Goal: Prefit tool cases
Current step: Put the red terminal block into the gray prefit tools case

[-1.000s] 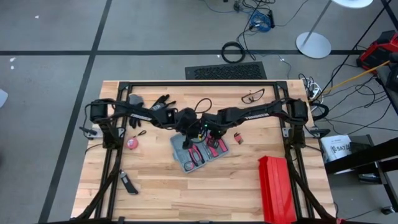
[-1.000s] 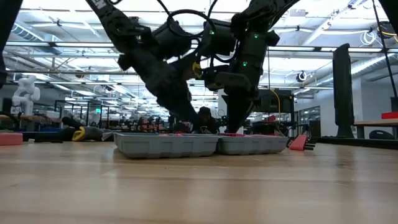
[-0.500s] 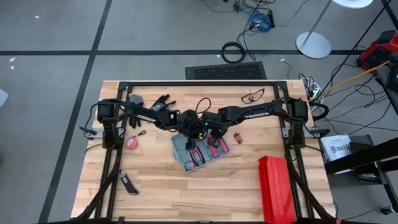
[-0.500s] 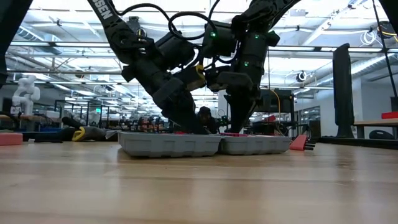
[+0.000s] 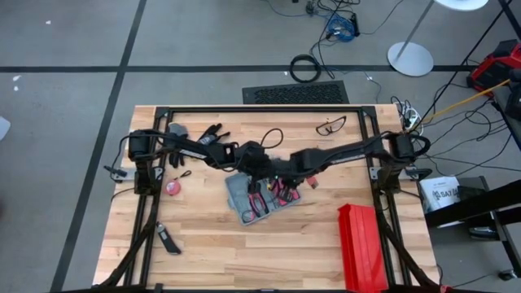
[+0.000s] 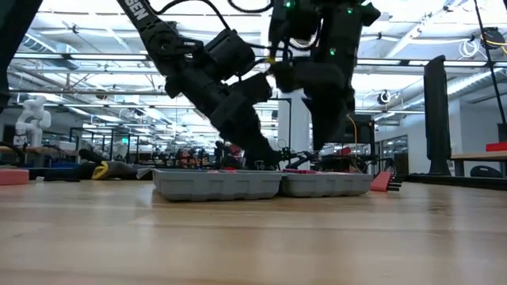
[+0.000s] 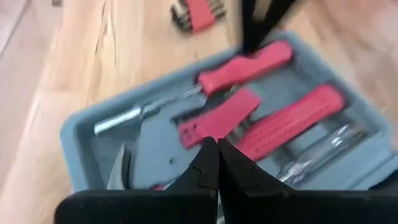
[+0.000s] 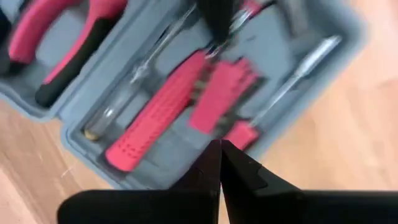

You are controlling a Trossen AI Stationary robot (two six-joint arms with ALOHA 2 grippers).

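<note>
Hovering: both arms over the open tool case (image 5: pixel 259 198), mid-table
Left gripper (image 7: pixel 213 144): fingers pressed together, holding nothing
Right gripper (image 8: pixel 219 147): same, pinched together above the red-handled tools (image 8: pixel 163 118)

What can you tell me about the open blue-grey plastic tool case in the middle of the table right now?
The blue-grey plastic tool case lies open and flat on the wooden table, near its centre, turned at an angle to the table's edges. Its two shallow, round-cornered halves sit side by side, with grey moulded slots holding red-handled pliers, a red-handled screwdriver and other red-gripped tools. The shut left gripper and shut right gripper hang just above it; contact cannot be told.
</note>
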